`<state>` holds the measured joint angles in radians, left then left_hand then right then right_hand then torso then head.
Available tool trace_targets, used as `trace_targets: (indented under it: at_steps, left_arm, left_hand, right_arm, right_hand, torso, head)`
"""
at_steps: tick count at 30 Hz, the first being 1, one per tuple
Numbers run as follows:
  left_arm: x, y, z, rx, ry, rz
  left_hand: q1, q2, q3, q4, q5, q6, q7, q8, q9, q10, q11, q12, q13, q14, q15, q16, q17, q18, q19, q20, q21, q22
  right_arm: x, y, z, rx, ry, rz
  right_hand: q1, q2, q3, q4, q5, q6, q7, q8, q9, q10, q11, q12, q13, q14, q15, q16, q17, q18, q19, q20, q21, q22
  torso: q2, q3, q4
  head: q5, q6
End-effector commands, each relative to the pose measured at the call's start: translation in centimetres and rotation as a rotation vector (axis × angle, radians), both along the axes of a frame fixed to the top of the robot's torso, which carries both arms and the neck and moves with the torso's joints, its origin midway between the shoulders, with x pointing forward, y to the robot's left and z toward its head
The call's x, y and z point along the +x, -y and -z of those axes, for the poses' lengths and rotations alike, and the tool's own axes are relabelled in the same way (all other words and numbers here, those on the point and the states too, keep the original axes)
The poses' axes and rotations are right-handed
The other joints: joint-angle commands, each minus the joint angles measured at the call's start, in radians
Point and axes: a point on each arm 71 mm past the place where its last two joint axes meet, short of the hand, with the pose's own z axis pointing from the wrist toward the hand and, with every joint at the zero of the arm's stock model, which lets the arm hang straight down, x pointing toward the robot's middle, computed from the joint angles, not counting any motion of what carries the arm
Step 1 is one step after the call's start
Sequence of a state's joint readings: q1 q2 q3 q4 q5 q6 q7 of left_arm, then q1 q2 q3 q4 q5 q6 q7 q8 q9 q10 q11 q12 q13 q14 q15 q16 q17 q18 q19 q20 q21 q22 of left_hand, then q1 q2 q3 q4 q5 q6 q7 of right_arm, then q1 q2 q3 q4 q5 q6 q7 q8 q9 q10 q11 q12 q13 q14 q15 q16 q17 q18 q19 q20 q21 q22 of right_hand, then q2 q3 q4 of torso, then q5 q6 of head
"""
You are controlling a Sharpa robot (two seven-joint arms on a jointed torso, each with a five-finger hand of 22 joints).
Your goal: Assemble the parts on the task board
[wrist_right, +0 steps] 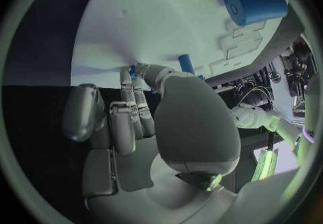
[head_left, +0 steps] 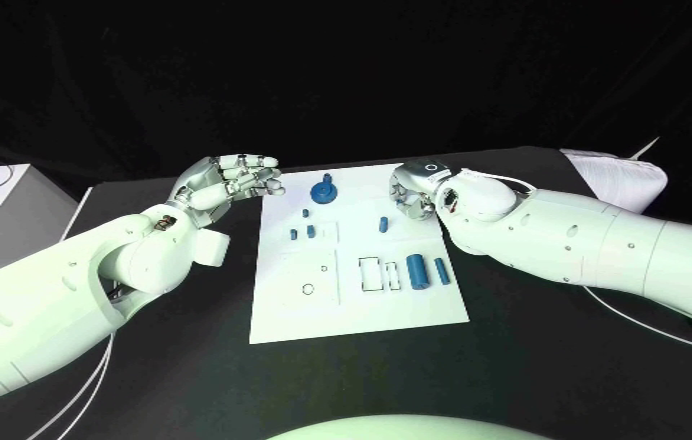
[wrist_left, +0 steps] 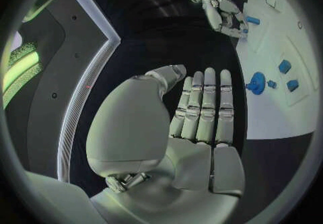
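The right hand [head_left: 418, 188], fingers curled with a small blue piece between thumb and fingertips, hovers at the white board's [head_left: 289, 315] far edge, nearest the small blue peg [head_left: 384, 224] just below; left hand [head_left: 231, 180] waits open.

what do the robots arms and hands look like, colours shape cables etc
Both arms are smooth, rounded white shells with small dark screw dots. The left hand and right hand are silver metal with segmented fingers and bulging pale palm covers. The right hand has a silver back with a white ring. Thin white cables run along the right wrist and trail on the black table beside each arm.
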<state>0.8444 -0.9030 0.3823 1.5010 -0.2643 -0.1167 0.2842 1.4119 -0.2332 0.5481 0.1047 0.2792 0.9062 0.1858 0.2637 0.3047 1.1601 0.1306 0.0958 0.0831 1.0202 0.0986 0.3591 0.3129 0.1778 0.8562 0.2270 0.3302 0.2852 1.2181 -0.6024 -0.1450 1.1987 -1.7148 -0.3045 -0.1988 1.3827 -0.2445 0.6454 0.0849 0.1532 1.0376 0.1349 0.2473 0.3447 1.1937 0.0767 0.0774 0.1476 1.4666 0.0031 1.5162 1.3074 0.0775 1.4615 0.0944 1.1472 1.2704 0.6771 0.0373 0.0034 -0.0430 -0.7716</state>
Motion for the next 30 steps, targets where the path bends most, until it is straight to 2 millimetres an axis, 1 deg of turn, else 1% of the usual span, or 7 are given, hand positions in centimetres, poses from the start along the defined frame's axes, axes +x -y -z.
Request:
trace_targets:
  at_steps: [1,3,5,9,11,17,30]
  left_arm:
    - [-0.1,0.1,-0.1,-0.01,0.004,0.002]
    - [-0.1,0.1,-0.1,-0.01,0.004,0.003]
    - [-0.1,0.1,-0.1,-0.009,0.003,0.003]
    - [-0.1,0.1,-0.1,-0.008,0.003,0.002]
    - [-0.1,0.1,-0.1,-0.007,0.002,0.001]
    - [-0.1,0.1,-0.1,-0.006,0.002,0.0]
    - [0.0,0.0,0.0,-0.004,0.0,-0.002]
  left_hand:
    - [0.008,0.0,0.005,-0.003,0.0,0.004,0.004,0.002,-0.002,0.003,0.005,-0.005,-0.002,0.008,-0.001,-0.006,0.001,0.004,0.007,0.0,-0.004,-0.002]
    - [0.008,0.0,0.005,-0.003,0.0,0.004,0.004,0.002,-0.002,0.003,0.005,-0.005,-0.002,0.008,-0.001,-0.006,0.001,0.004,0.007,0.0,-0.004,-0.002]
    - [0.008,0.0,0.005,-0.003,0.0,0.004,0.004,0.002,-0.002,0.003,0.005,-0.005,-0.002,0.008,-0.001,-0.006,0.001,0.004,0.007,0.0,-0.004,-0.002]
    - [0.008,0.0,0.005,-0.003,0.0,0.004,0.004,0.002,-0.002,0.003,0.005,-0.005,-0.002,0.008,-0.001,-0.006,0.001,0.004,0.007,0.0,-0.004,-0.002]
    - [0.01,0.0,0.005,-0.005,0.0,0.005,0.004,0.002,-0.002,0.002,0.006,-0.006,-0.002,0.008,0.0,-0.009,0.002,0.004,0.009,0.0,-0.007,-0.004]
    - [0.01,0.0,0.005,-0.005,0.0,0.005,0.004,0.002,-0.002,0.002,0.006,-0.006,-0.002,0.008,0.0,-0.009,0.002,0.004,0.009,0.0,-0.007,-0.004]
    - [0.012,0.0,0.006,-0.007,0.0,0.005,0.005,0.002,-0.002,0.002,0.006,-0.007,-0.002,0.009,0.0,-0.01,0.003,0.004,0.01,0.0,-0.008,-0.005]
  right_arm:
    - [-0.4,-0.5,0.8,-0.017,-0.026,-0.018]
    - [-0.4,-0.6,0.8,-0.021,-0.02,-0.015]
    - [-0.5,-0.5,0.9,-0.028,-0.013,-0.01]
    - [-0.5,-0.5,0.9,-0.036,0.003,-0.003]
    - [-0.6,-0.5,0.8,-0.035,0.014,0.0]
    - [-0.7,-0.6,0.6,-0.015,0.047,-0.002]
    - [-1.3,-0.4,-0.3,0.086,0.133,-0.012]
  right_hand:
    - [0.004,0.021,0.008,-0.012,0.002,0.017,-0.003,0.011,0.006,0.02,-0.005,-0.002,-0.001,0.083,-0.013,0.002,0.172,0.006,0.008,-0.005,0.009,0.006]
    - [0.011,0.035,0.018,-0.026,-0.006,0.027,-0.006,0.018,0.012,0.037,-0.01,0.0,-0.001,0.083,-0.017,0.003,0.174,0.006,0.01,-0.009,0.013,0.009]
    - [0.025,0.049,0.036,-0.051,-0.005,0.037,-0.009,0.024,0.018,0.06,-0.016,0.003,0.002,0.083,-0.022,0.003,0.174,0.005,0.011,-0.014,0.019,0.014]
    - [0.025,0.057,0.048,-0.073,-0.03,0.044,-0.013,0.029,0.025,0.081,-0.021,0.003,0.005,0.083,-0.026,0.004,0.175,0.004,0.012,-0.018,0.023,0.019]
    - [0.022,0.062,0.058,-0.086,-0.056,0.046,-0.014,0.031,0.028,0.088,-0.023,0.0,0.007,0.084,-0.028,0.004,0.176,0.002,0.014,-0.02,0.029,0.024]
    - [0.02,0.066,0.068,-0.1,-0.083,0.048,-0.015,0.03,0.03,0.094,-0.023,-0.004,0.009,0.084,-0.029,0.005,0.177,0.001,0.015,-0.022,0.035,0.03]
    - [0.019,0.065,0.069,-0.103,-0.086,0.05,-0.014,0.031,0.031,0.095,-0.023,-0.004,0.009,0.085,-0.029,0.006,0.18,-0.001,0.018,-0.022,0.045,0.037]
  torso:
    - [0.0,-0.0004,0.0003]
    - [-0.001,-0.0008,0.0007]
    - [-0.001,-0.0007,-0.0002]
    - [-0.001,-0.0008,-0.0002]
    - [-0.001,-0.0007,-0.0007]
    - [-0.001,-0.0005,-0.001]
    - [-0.002,-0.0004,-0.001]
  head:
    - [0.0,-0.001]
    - [0.0,-0.001]
    - [0.0,-0.001]
    - [0.0,-0.002]
    - [0.0,-0.002]
    - [0.0,-0.001]
    - [0.001,0.002]
